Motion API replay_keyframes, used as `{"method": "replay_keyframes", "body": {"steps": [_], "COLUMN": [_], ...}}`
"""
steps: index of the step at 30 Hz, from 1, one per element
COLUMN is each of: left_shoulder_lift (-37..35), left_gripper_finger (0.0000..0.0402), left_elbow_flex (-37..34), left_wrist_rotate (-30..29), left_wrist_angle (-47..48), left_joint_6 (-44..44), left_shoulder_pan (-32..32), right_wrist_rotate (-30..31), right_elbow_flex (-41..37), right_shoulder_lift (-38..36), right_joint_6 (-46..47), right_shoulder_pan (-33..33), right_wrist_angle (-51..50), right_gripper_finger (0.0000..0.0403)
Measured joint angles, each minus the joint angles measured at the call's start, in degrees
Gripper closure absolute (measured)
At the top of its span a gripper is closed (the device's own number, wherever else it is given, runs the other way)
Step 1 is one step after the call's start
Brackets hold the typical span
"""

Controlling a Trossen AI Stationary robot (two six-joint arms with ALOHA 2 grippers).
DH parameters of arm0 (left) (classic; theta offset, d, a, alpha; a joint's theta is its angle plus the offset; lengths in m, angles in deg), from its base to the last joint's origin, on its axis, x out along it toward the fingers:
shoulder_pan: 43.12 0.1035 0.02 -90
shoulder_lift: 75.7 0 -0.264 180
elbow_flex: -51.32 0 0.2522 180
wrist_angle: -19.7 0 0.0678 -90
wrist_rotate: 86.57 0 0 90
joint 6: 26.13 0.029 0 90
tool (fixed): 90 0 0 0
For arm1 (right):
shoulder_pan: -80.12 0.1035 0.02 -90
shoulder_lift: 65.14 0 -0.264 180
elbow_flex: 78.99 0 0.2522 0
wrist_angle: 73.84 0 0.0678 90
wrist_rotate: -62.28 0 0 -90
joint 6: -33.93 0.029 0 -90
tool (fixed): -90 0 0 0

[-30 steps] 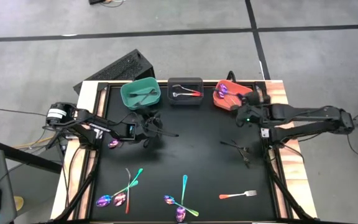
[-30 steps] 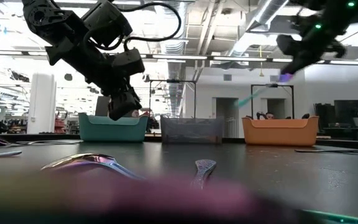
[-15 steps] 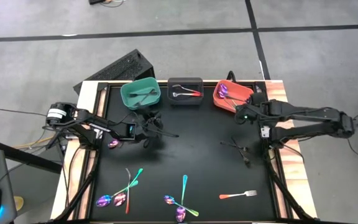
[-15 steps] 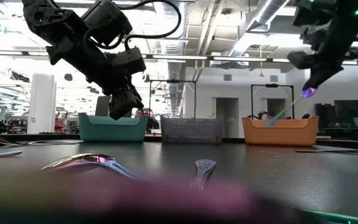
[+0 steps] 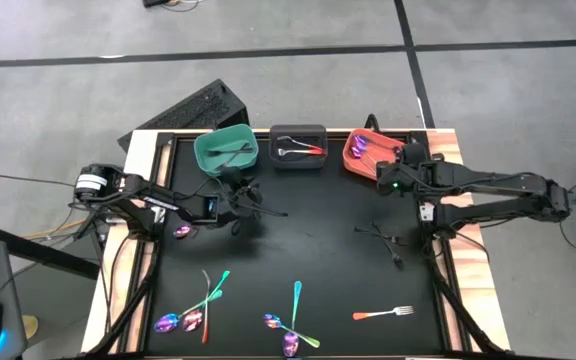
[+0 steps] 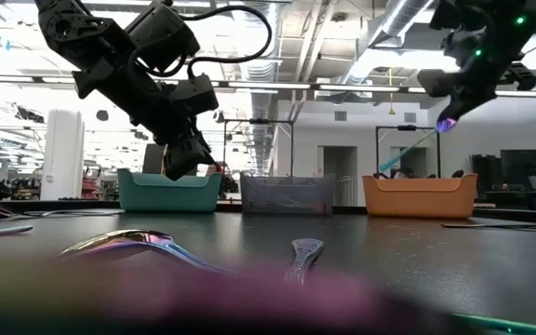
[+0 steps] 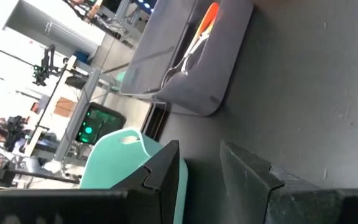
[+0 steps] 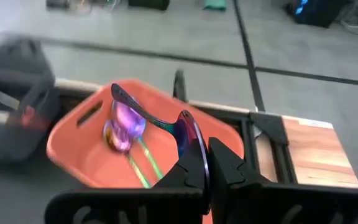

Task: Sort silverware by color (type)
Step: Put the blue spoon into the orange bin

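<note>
Right end effector (image 8: 205,163): your right arm hangs above the orange bin (image 5: 371,157) at the bench's back right corner, its fingers clamped on an iridescent spoon (image 8: 160,127) whose handle points out over the bin.
Orange bin contents: you can see two more iridescent pieces (image 8: 128,138) lying inside on its floor.
Left end effector (image 5: 240,196): your left arm sits raised over the bench just in front of the teal bin (image 5: 226,150); its fingers (image 7: 166,171) stand slightly apart with nothing between them.
Grey bin (image 5: 298,146): it stands between the teal and orange bins along the back edge and holds an orange-handled fork (image 5: 301,150).
Teal bin contents: two dark grey pieces lie inside.
Front edge, left: a cluster of iridescent spoons and forks (image 5: 196,308) lies close to the front rim of the bench (image 5: 318,240).
Front edge, middle: a second iridescent cluster (image 5: 291,322) lies there, its lowest spoon almost at the rim.
Front right: an orange-handled fork on the bench (image 5: 383,313) lies alone, apart from both clusters.
Open room: the middle of the bench between the bins and the front clusters is bare black surface, wide between your two arms.
</note>
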Motion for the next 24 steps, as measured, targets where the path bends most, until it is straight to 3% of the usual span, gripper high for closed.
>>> {"method": "replay_keyframes", "body": {"steps": [8, 17, 24], "left_shoulder_lift": [0.0, 0.0, 0.0], "left_gripper_finger": [0.0292, 0.0292, 0.0292], "left_elbow_flex": [0.0, 0.0, 0.0], "left_wrist_rotate": [0.0, 0.0, -0.5], "left_wrist_angle": [2.5, 2.0, -0.4], "left_joint_6": [-3.6, -3.9, -4.8], "left_shoulder_pan": [0.1, 0.1, 0.1], "right_wrist_rotate": [7.4, 7.2, 7.2], "right_elbow_flex": [-8.4, -17.9, -23.3], "right_shoulder_lift": [-4.5, -6.5, -5.2], "right_joint_6": [5.2, 3.3, -5.2], "right_shoulder_pan": [2.5, 1.7, 0.6], "right_wrist_angle": [11.5, 26.0, 39.1], "right_gripper_finger": [0.0390, 0.0388, 0.0351]}}
